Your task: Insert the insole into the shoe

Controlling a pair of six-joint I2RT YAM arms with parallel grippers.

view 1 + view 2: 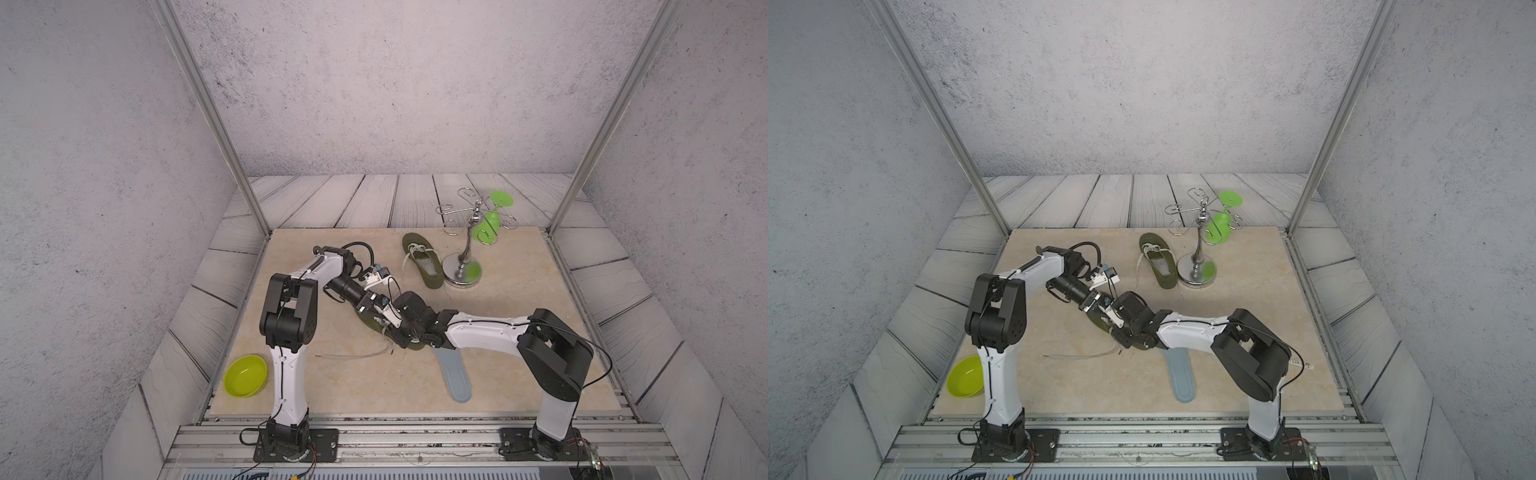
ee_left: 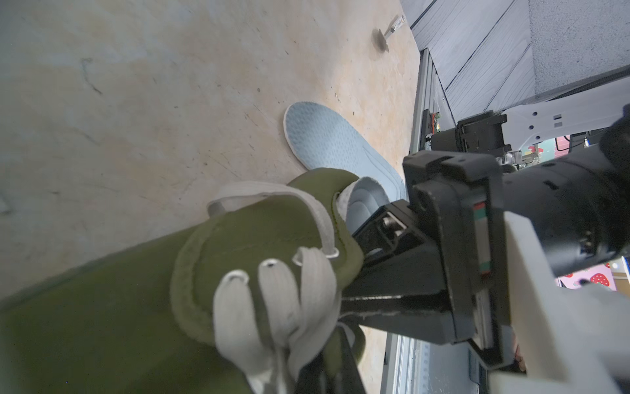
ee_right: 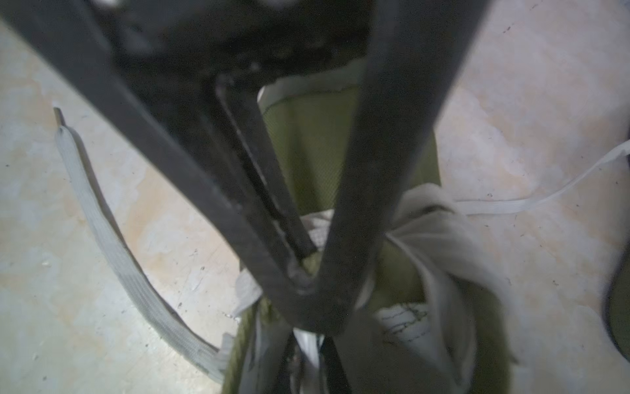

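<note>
Shoe [image 2: 255, 238]: your left gripper [image 2: 327, 368] and right gripper [image 3: 306, 283] clench its upper, likely spreading the mouth. Insole [image 1: 455, 374]: loose, 5 o'clock.

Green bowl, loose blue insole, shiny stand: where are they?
green bowl [image 1: 245, 376]: in a top view, its bare inside.
blue insole [image 1: 456, 382]: in a top view, its wide end.
shiny stand [image 1: 453, 270]: in a top view, its round base.

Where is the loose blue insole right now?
In both top views the blue insole lies flat on the mat, front and right of centre, its far end under the right arm beside the nearer green shoe.
</note>
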